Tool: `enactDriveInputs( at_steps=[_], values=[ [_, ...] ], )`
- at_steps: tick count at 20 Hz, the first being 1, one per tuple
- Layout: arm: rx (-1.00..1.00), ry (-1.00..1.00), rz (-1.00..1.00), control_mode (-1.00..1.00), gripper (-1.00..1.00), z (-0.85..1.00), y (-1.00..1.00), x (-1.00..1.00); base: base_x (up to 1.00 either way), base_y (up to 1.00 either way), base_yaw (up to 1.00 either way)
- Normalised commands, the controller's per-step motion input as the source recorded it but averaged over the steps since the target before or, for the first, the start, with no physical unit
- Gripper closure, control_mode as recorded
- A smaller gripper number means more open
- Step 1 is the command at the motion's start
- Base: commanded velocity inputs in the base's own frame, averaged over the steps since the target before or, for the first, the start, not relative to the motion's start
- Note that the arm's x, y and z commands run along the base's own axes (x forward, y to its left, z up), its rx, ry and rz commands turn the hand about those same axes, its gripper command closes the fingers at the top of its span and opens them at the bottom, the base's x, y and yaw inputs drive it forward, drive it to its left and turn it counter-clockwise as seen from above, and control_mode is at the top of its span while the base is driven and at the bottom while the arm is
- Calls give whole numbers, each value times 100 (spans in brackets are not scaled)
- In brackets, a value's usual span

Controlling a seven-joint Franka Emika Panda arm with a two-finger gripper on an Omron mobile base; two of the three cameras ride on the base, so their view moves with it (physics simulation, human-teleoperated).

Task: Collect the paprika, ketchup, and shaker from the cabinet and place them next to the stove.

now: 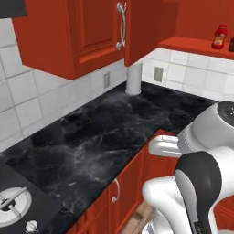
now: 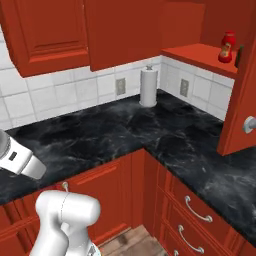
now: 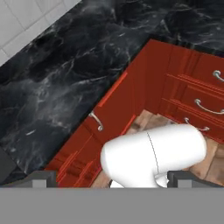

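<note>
Gripper [image 3: 107,178] jaws stood wide apart with nothing between them, looking down over the glossy black marble counter [image 1: 105,132] and red drawer fronts. One ketchup [image 1: 220,37], a red plastic bottle, stood upright on the cabinet [image 2: 200,52] shelf, well apart from the gripper, with one dark item just beside it, too cut off to identify. One stove [image 1: 16,203] burner ring and one knob showed at the counter's near-left corner, and one white paper towel roll [image 2: 148,86] stood upright in the counter's corner.

A rendered home kitchen, shown by the L-shaped black marble counter [image 1: 105,132] over red wooden base cupboards with silver handles [image 2: 192,210], red wall cabinets [image 1: 77,32], white tiled backsplash with grey outlets [image 2: 65,95], an upright white paper-towel roll [image 2: 148,86] and a black gas cooktop [image 1: 18,201].
</note>
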Motion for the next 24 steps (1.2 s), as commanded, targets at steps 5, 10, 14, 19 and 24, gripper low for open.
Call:
enactDriveInputs(
  at_steps=[5, 10, 14, 19, 24],
  values=[
    [0, 0, 0, 100, -100, 0, 0, 0, 36, -42, -45],
    [0, 0, 0, 100, -100, 0, 0, 0, 45, -26, -45],
    [0, 0, 0, 100, -100, 0, 0, 0, 52, -5, -47],
    [0, 0, 0, 100, -100, 0, 0, 0, 56, 0, -46],
    [0, 0, 0, 100, -100, 0, 0, 0, 54, 2, -44]
  ],
)
